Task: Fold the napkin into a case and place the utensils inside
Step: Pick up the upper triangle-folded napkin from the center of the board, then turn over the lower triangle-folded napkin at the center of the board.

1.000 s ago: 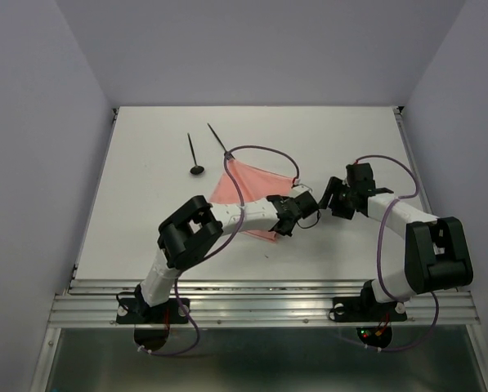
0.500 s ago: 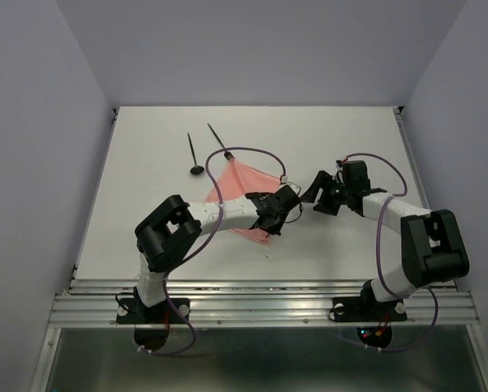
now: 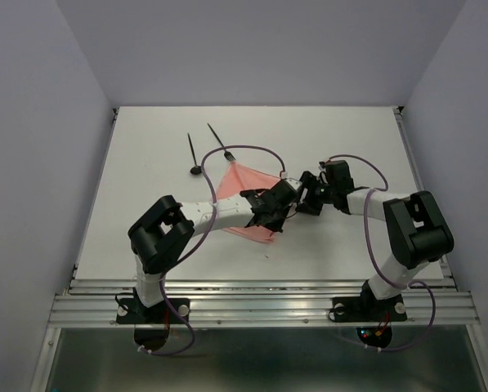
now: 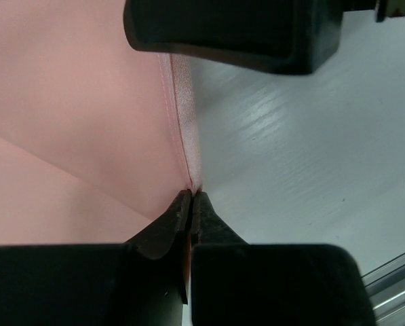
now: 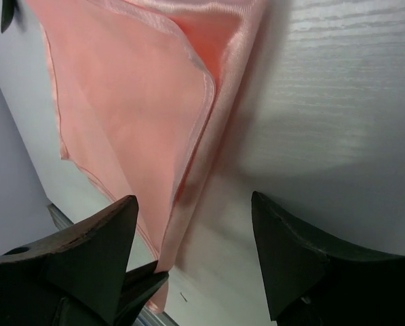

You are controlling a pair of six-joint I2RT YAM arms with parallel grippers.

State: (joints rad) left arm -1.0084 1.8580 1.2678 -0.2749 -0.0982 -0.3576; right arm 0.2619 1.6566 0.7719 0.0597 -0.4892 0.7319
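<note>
The pink napkin [image 3: 240, 181] lies partly folded mid-table, its near part under my left arm. My left gripper [image 3: 270, 214] is shut on the napkin's hemmed edge [image 4: 182, 115], jaws pinched together at the cloth [image 4: 190, 198]. Just to its right, my right gripper [image 3: 303, 202] stands open, and the napkin's folded edge [image 5: 188, 170] runs between its fingertips [image 5: 131, 210] without touching them. The left gripper's tips [image 5: 140, 280] show holding the napkin's corner in the right wrist view. The utensils, a black fork [image 3: 219, 140] and spoon [image 3: 194, 155], lie at the far left, off the napkin.
Purple cables [image 3: 256, 149] loop over both arms above the napkin. The white table [image 3: 350, 139] has grey walls around it and a metal rail [image 3: 260, 298] along its near edge. A dark block [image 4: 229, 27] hangs close over the hem in the left wrist view.
My left gripper has hardly moved the napkin's edge, and the fold looks much the same. The right gripper has moved leftward and its jaws have spread wider.
</note>
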